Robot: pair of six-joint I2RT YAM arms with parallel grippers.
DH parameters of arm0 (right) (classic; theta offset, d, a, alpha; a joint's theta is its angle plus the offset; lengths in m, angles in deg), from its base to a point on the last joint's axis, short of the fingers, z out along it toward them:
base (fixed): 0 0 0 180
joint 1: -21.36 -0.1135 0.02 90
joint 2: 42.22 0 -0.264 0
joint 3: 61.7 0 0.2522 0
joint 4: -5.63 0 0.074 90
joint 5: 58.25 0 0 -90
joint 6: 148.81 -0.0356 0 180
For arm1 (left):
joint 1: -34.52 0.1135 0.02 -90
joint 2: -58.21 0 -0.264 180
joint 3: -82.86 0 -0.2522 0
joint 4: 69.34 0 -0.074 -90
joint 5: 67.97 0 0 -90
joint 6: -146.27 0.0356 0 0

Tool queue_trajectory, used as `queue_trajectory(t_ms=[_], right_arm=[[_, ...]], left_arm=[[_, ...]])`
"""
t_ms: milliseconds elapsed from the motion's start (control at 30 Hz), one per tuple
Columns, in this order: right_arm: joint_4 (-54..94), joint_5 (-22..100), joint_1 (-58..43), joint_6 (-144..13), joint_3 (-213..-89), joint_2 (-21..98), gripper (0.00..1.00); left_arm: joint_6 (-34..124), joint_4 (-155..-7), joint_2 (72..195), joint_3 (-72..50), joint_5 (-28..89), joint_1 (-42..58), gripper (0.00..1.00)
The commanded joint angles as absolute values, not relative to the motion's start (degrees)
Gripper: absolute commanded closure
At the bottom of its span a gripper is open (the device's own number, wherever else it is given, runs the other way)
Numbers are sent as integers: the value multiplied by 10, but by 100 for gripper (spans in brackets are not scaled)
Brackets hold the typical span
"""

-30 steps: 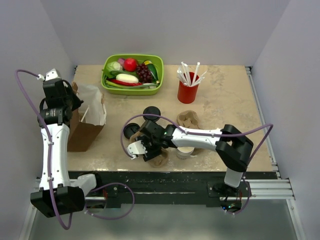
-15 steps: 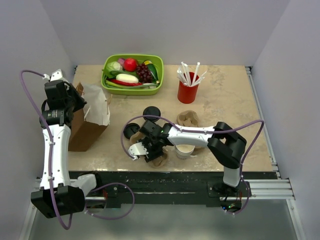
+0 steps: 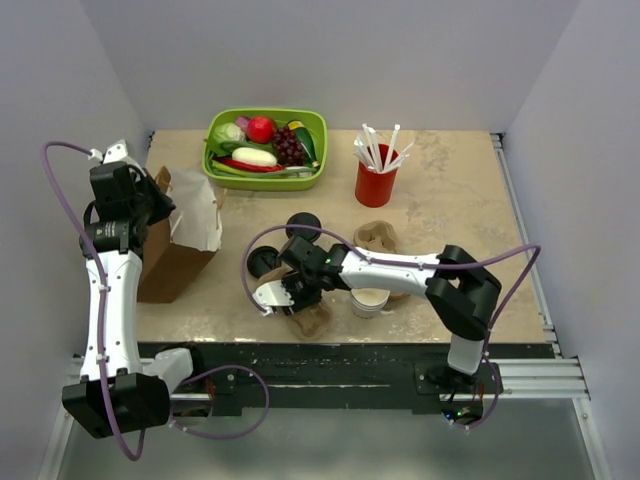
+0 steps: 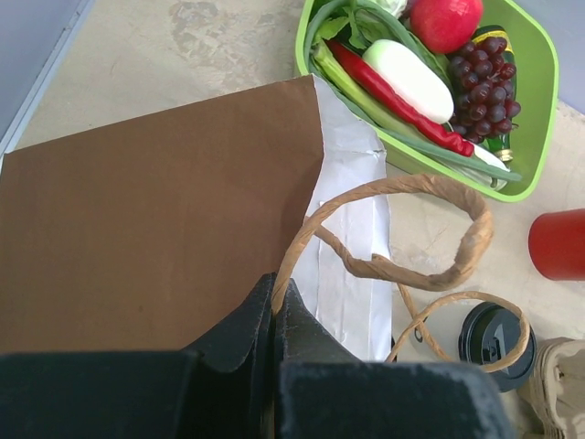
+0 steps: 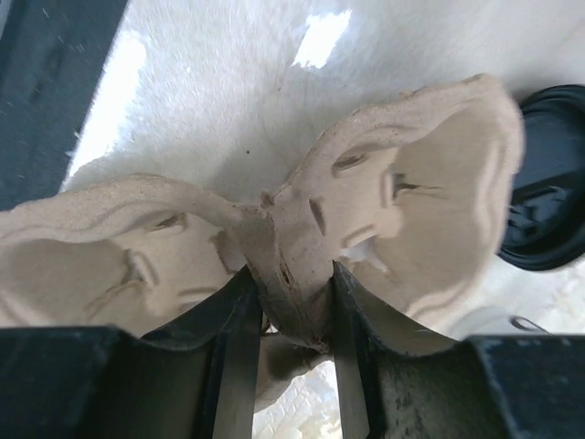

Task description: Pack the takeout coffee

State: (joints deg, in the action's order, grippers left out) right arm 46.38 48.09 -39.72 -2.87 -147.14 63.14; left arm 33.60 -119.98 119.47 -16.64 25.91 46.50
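Two round black lids show in the top view, one (image 3: 303, 225) behind my right gripper and one (image 3: 262, 262) to its left. I cannot tell which of them tops the takeout coffee. One also shows in the left wrist view (image 4: 494, 334) and one in the right wrist view (image 5: 548, 215). My right gripper (image 3: 300, 295) (image 5: 291, 302) is shut on the centre ridge of a tan pulp carrier (image 3: 312, 318) (image 5: 402, 201) near the table's front edge. My left gripper (image 3: 148, 198) (image 4: 274, 302) is shut on a twisted handle (image 4: 411, 265) of the brown paper bag (image 3: 172, 255) (image 4: 155, 210).
A second pulp carrier (image 3: 378, 238) lies behind a stack of lidless white cups (image 3: 370, 300). A red cup of white stirrers (image 3: 376, 182) and a green tray of vegetables (image 3: 318, 150) stand at the back. The black front edge (image 5: 55, 73) is close to the held carrier.
My left gripper has drawn the bag handle a little to the right and the bag's mouth has shifted with it. My right gripper has turned the held carrier slightly near the front edge.
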Motion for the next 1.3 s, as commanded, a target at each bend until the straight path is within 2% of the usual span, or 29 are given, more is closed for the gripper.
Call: queue_trajectory(t_ms=[0,100,300,433,633,767,900,1067,1267], right_arm=[[427,514,-400,-62,-1454,547,66],[365,506,-400,-110,-1435,489,71],[284,512,-400,-231,-1442,394,70],[240,521,-400,-329,-1480,382,68],[247,515,-395,-403,-1608,452,69],[248,521,-374,-520,-1694,517,64],[250,538,-358,-584,-1768,581,65],[242,524,-356,-620,-1819,658,68],[240,522,-352,-628,-1830,691,68]], left_arm=[[359,-1176,1183,-174,280,469,100],[361,-1173,1181,-175,292,469,100],[376,-1166,1168,-187,314,469,100],[392,-1152,1150,-204,351,468,100],[399,-1132,1129,-220,384,469,100],[400,-1131,1128,-222,394,468,100],[398,-1127,1126,-225,395,469,100],[402,-1127,1124,-226,407,469,100],[401,-1125,1124,-225,423,469,100]])
